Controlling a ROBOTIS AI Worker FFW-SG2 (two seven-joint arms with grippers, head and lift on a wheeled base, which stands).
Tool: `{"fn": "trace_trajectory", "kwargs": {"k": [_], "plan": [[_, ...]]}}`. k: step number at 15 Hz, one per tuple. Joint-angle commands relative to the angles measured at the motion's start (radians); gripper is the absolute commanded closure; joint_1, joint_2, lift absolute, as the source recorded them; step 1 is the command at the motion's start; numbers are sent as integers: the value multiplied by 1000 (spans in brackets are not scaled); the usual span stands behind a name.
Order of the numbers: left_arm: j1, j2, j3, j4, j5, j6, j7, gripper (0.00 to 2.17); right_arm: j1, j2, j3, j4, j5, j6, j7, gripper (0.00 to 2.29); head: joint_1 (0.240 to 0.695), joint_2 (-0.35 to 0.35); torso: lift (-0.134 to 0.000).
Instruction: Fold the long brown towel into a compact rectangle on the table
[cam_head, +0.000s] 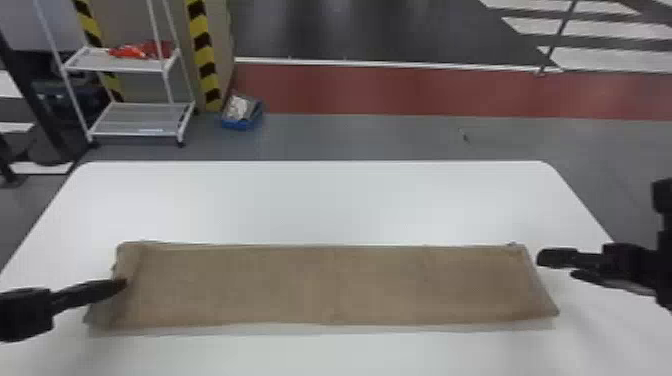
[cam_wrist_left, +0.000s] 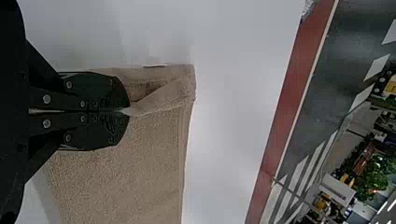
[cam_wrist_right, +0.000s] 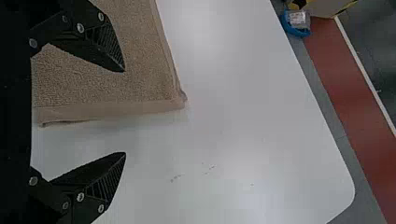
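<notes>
Here, at left, pinching an end of the long brown towel (cam_head: 325, 285) in the jaws of the left gripper (cam_head: 125, 283), laid flat across the worktop (cam_head: 325, 200), at right, beside its other end, with jaws wide on the right gripper (cam_head: 555, 266)

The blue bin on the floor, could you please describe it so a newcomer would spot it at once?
Look beyond the far edge of the white table, towards the left. Just right of a yellow-and-black striped post sits the blue bin, something pale inside. Low and blue, it differs from the tall white cart left of that post.
</notes>
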Motion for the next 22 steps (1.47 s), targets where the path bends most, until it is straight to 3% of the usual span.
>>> {"fn": "trace_trajectory", "kwargs": {"k": [1, 10, 22], "plan": [[6, 3, 6, -5, 4, -8, -6, 1703, -44, 1, 19, 67, 32, -23, -16, 286, 695, -71, -125], [15, 6, 12, -8, 13, -20, -13, 1703, -161, 12, 82, 261, 101, -173, -75, 407, 695, -83, -125], [23, 7, 15, -8, 16, -51, -16, 1703, -173, 46, 137, 282, 109, -182, -85, 532, 695, -43, -125]]}}
